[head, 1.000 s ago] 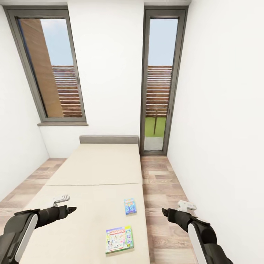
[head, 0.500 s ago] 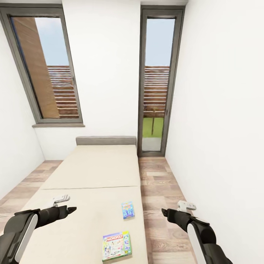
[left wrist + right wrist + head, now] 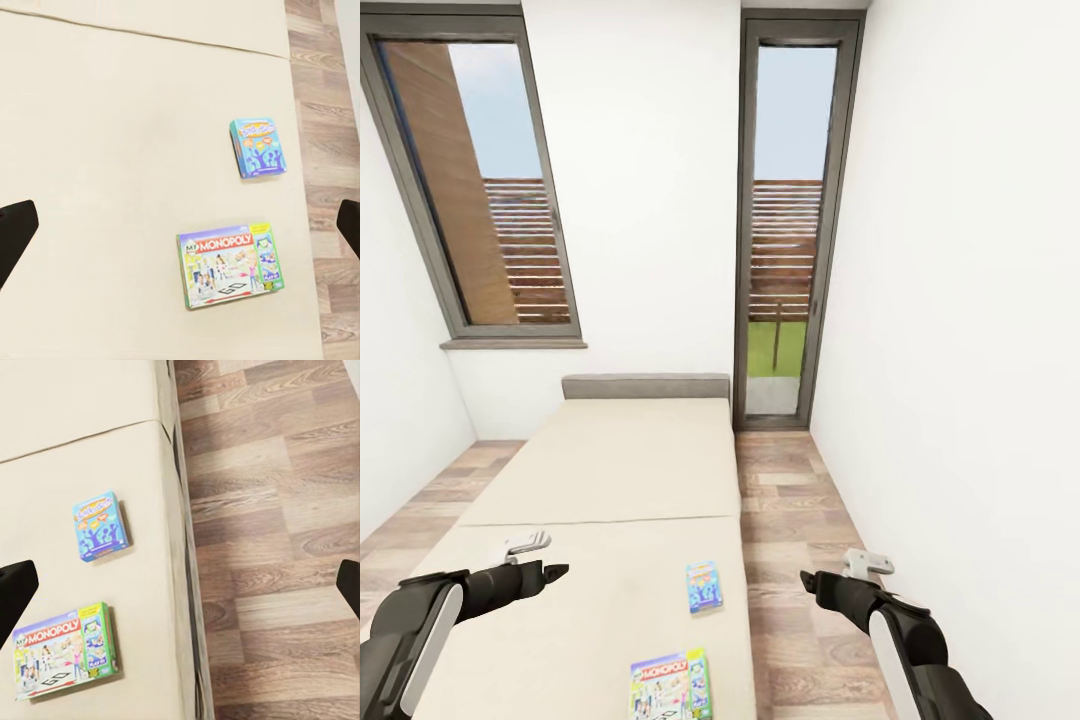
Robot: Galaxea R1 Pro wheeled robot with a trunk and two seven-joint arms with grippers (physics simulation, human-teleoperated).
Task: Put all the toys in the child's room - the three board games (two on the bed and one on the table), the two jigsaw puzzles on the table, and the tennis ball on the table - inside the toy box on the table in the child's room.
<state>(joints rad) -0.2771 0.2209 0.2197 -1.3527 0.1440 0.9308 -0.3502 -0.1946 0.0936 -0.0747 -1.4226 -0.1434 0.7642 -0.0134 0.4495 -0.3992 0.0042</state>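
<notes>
Two board games lie flat on the bed [image 3: 610, 470] at lower centre of the head view: the light blue box [image 3: 703, 586], long axis running up-frame, and the Monopoly box [image 3: 668, 686] below it. Both sit between the arms; the right pincer [image 3: 807, 577] seems nearer. Both it and the left pincer [image 3: 560, 571] are empty, spread wide in their wrist views.

Looked from head height down the long beige-mattressed bed [image 3: 610, 520]; from both wrists, looked nearer, straight down; shared two flat board-game boxes [image 3: 256, 147].

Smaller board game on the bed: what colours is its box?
Light blue box with an orange logo and dark blue figures; clearest in the left wrist view.
</notes>
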